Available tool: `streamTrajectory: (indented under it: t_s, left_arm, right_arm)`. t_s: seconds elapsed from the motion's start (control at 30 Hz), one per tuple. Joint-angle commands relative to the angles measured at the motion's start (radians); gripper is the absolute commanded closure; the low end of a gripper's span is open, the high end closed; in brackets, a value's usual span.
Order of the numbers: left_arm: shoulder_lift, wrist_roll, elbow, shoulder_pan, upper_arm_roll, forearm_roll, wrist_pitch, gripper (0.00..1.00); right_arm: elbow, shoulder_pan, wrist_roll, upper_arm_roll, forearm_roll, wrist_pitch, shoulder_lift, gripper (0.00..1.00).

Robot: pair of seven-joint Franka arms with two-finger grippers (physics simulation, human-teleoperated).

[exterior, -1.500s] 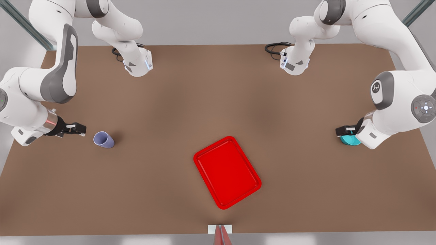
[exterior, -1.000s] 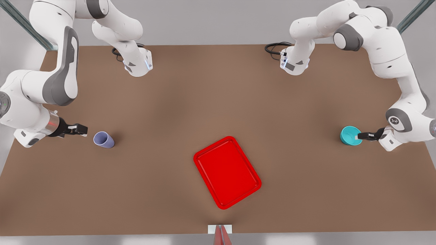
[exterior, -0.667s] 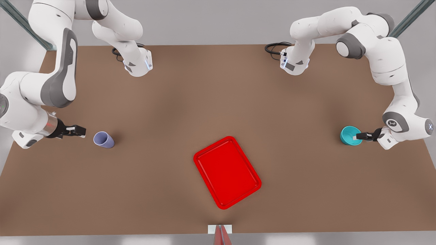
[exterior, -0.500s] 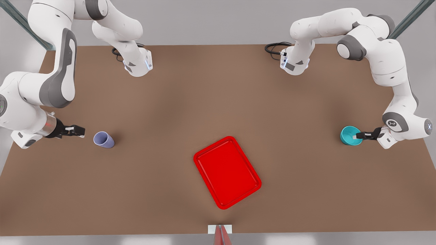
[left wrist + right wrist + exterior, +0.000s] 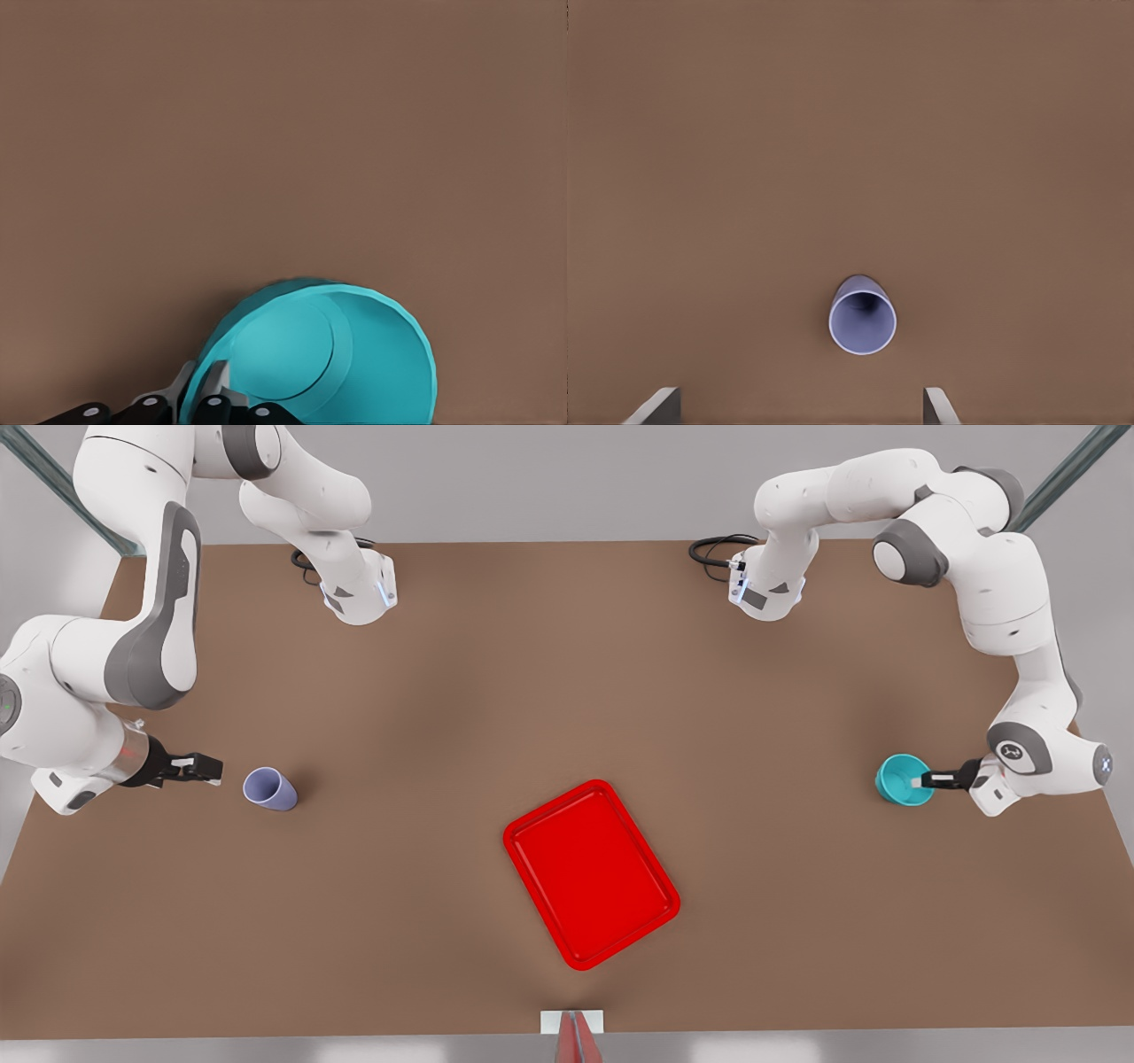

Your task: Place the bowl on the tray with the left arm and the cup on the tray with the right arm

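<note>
Left gripper pinching bowl rim near table edge on front view's right. Right gripper gaping wide, empty, just beside cup near opposite edge. Tray sitting bare near camera-side edge; both placements remaining.

A flat brown matte counter spans the front view under soft, even light (faint shading at its centre), backed by a plain grey wall with dark diagonal struts at both upper corners.
</note>
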Motion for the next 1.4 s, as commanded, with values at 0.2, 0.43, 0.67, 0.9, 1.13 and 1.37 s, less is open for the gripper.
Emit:
streamTrajectory:
  t_s: [0.2,0.43,0.67,0.9,1.13,1.37]
  left_arm:
    - [-0.110,-0.268,0.043,-0.196,-0.052,-0.041,-0.121,0.77]
    - [-0.093,-0.925,0.166,-0.451,-0.215,-0.137,-0.067,0.77]
    - [0.025,-1.520,0.298,-0.570,-0.316,-0.237,0.164,0.77]
    - [0.119,-1.605,0.354,-0.613,-0.352,-0.338,0.287,0.77]
    - [0.220,-1.629,0.453,-0.604,-0.349,-0.332,0.309,0.75]
    - [0.226,-1.574,0.451,-0.601,-0.339,-0.320,0.306,0.00]
  right_arm:
    - [-0.003,0.001,0.002,0.000,0.002,0.002,0.001,0.00]
    - [-0.064,-0.048,0.000,0.001,0.019,0.052,0.051,0.00]
    - [-0.163,-0.143,-0.198,0.001,0.100,0.173,0.081,0.00]
    - [-0.291,-0.145,-0.215,0.000,0.065,0.330,0.130,0.00]
    - [-0.310,-0.140,-0.241,-0.006,0.062,0.402,0.175,0.02]
    - [-0.383,-0.139,-0.322,-0.038,0.063,0.479,0.175,0.02]
